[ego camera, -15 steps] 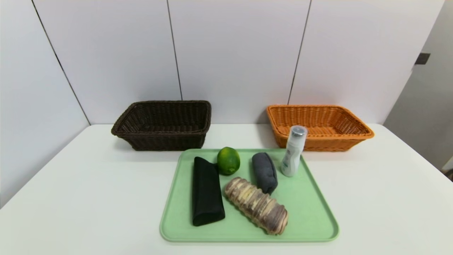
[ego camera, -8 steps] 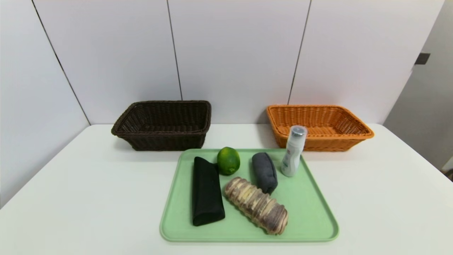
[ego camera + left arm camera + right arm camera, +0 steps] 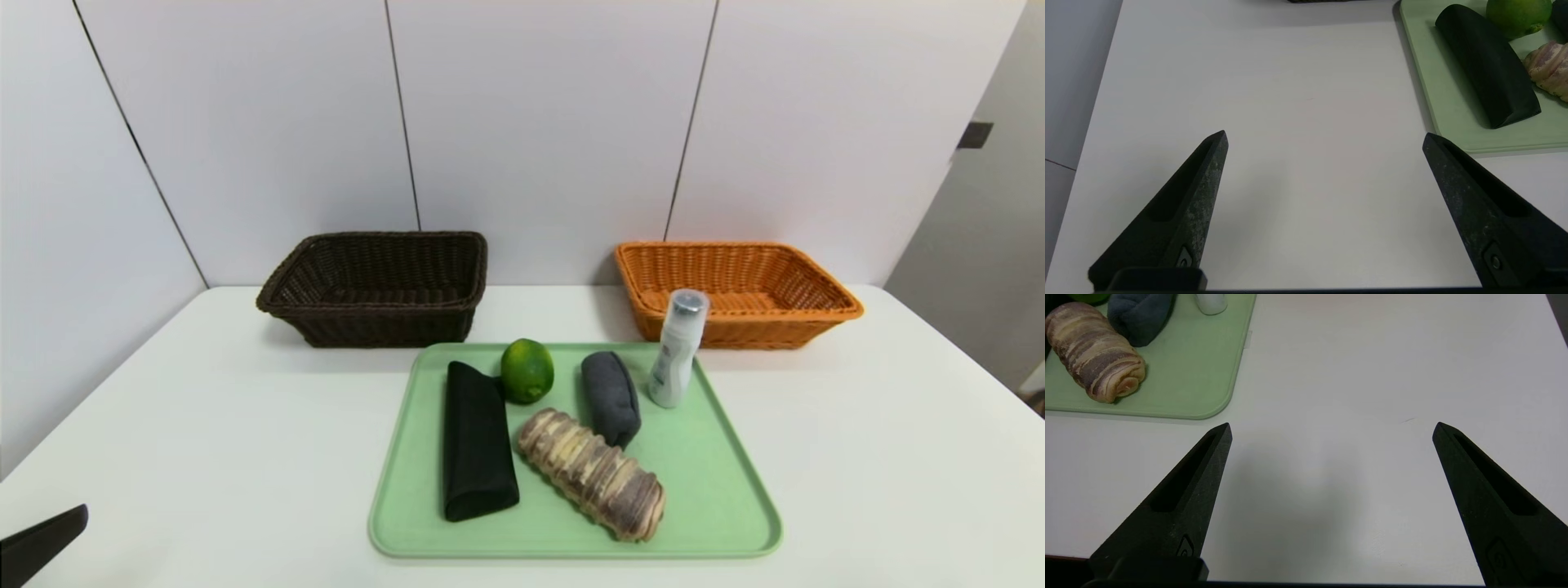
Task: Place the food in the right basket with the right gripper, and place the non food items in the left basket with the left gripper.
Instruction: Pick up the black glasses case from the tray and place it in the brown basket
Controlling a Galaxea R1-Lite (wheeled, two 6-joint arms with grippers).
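Nothing was sorted yet: the lime [image 3: 526,370] and meat roll [image 3: 591,474] lay on the tray [image 3: 718,490] at 6 o'clock of the baskets, both the left end effector [image 3: 1325,139] and right end effector [image 3: 1331,430] spread apart and empty over bare counter [image 3: 204,425], so the next move called for reaching toward the tray.

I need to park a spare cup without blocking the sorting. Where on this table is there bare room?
Bare table lies left of the green tray, in front of the dark basket; more lies right of the tray, before the orange basket. The tray's far half is crowded: lime, black pouch, grey roll, bottle.
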